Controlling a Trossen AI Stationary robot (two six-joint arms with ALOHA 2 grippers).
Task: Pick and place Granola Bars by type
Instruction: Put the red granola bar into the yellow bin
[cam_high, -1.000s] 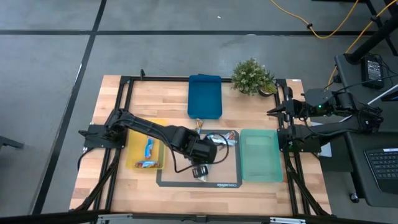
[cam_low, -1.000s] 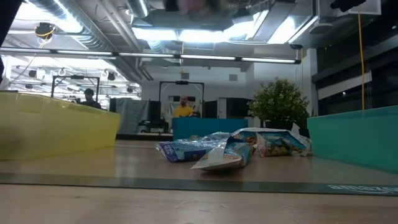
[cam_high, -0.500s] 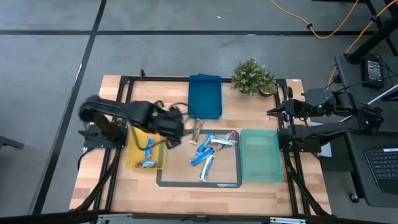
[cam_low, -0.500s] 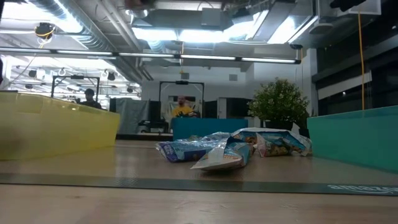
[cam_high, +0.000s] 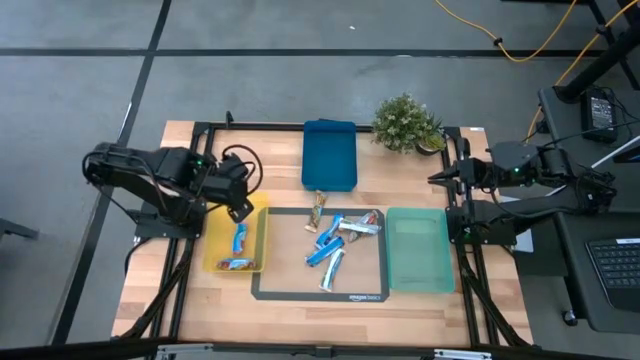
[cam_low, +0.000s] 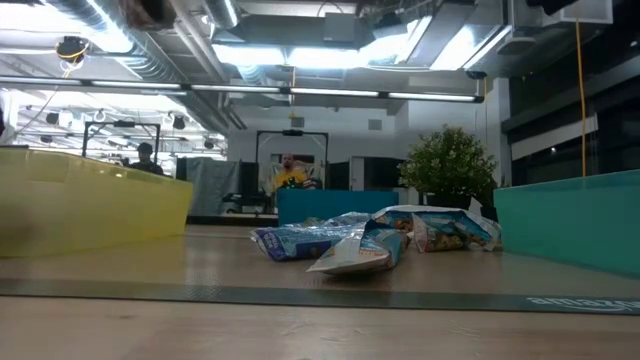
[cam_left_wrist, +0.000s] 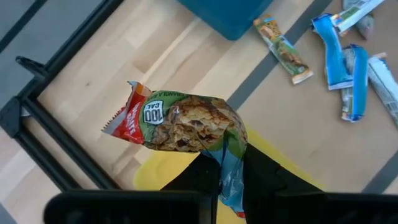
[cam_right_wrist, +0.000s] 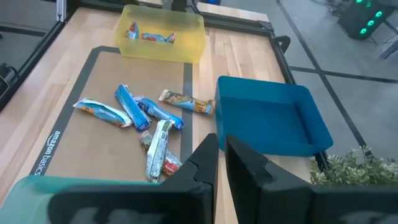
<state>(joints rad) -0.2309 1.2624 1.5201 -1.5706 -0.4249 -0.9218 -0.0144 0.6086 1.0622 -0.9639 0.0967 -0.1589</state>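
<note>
My left gripper (cam_high: 240, 203) hangs above the far end of the yellow tray (cam_high: 212, 240), shut on a granola bar (cam_left_wrist: 186, 121) in a green, red and brown wrapper. Two bars (cam_high: 238, 240) lie in the yellow tray. Several blue-and-white and silvery bars (cam_high: 335, 242) lie flat on the dark mat (cam_high: 365, 285), and one brownish bar (cam_high: 318, 210) lies at the mat's far edge. They also show in the low view as a bar pile (cam_low: 350, 240). My right gripper (cam_right_wrist: 221, 149) waits shut at the table's right edge, touching nothing. My left gripper pinches the granola bar by one end (cam_left_wrist: 225, 163) between its two fingers. The rest of the bar juts out past the fingertips, with its crimped red end (cam_left_wrist: 127, 118) farthest from them. The bar is lifted clear, above the yellow tray's far end and the bare wood.
A blue tray (cam_high: 330, 155) sits at the far middle and a green tray (cam_high: 418, 250) to the right of the mat. A potted plant (cam_high: 405, 122) stands at the far right. Black frame rails (cam_high: 190, 160) run along the table's sides.
My left gripper has risen from the mat's middle and swung toward the table's left and far side, carrying the granola bar with it. It now hangs over the yellow tray's far end. The bars on the mat that the arm hid show again.
</note>
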